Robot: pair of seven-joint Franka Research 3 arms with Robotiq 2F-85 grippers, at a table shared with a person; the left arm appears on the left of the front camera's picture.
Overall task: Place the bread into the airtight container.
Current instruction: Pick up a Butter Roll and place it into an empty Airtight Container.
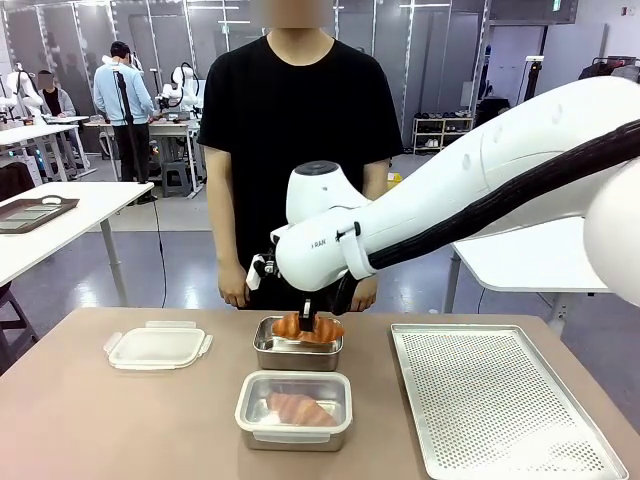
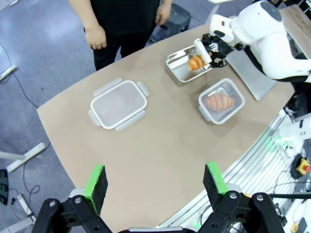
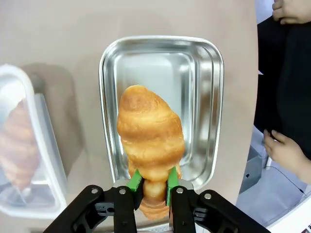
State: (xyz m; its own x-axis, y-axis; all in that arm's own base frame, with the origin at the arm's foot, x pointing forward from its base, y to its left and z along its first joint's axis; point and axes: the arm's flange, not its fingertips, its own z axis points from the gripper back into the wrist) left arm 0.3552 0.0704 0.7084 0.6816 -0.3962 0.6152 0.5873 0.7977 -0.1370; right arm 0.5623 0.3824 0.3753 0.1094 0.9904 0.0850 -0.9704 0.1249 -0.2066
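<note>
Tan tabletop (image 1: 100, 420): right gripper (image 3: 153, 182) clamped on golden flaky croissant (image 3: 150, 131) above open rectangular steel container (image 3: 204, 97); left gripper (image 2: 155, 182) spread, empty; next move likely lowering, release.

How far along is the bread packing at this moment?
Done: one golden croissant already lies in the nearer steel container, its clear clip lid on. In hand: the right gripper is shut on a second golden croissant, held just over the open steel container beyond. Left: lower it in, release, and probably fit the spare clear lid lying on the table.
</note>
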